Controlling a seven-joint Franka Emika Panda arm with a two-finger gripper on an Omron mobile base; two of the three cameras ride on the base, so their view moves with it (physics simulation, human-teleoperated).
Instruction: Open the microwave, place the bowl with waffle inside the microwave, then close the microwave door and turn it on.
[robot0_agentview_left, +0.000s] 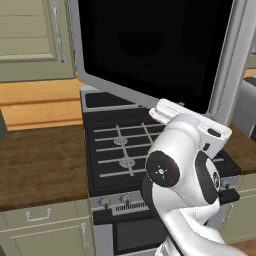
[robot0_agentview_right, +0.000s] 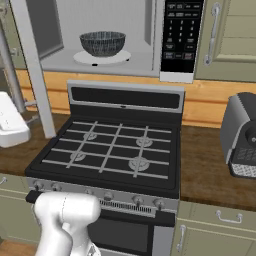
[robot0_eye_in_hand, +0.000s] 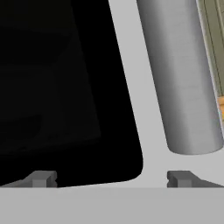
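Observation:
The microwave (robot0_agentview_right: 145, 50) stands open above the stove, its black button panel (robot0_agentview_right: 182, 35) on the right. The speckled grey-blue bowl (robot0_agentview_right: 102, 43) rests on the white turntable (robot0_agentview_right: 102, 58) inside the pale cavity. The waffle is hidden by the bowl's rim. The microwave door (robot0_agentview_left: 150, 45) is swung wide out to the left, black glass facing me, with its silver bar handle (robot0_agentview_left: 231, 60) at the free edge. My gripper (robot0_eye_in_hand: 111, 179) is open and empty, close against the door's outer face, its fingertips (robot0_eye_in_hand: 41, 178) astride the frame between the glass and the handle (robot0_eye_in_hand: 183, 74).
The black gas stove (robot0_agentview_right: 110, 150) with silver knobs lies below the microwave. A grey appliance (robot0_agentview_right: 242, 135) sits on the wooden counter (robot0_agentview_right: 205, 170) at the right. More counter (robot0_agentview_left: 40, 165) runs left of the stove, with pale green cabinets (robot0_agentview_left: 30, 40) above.

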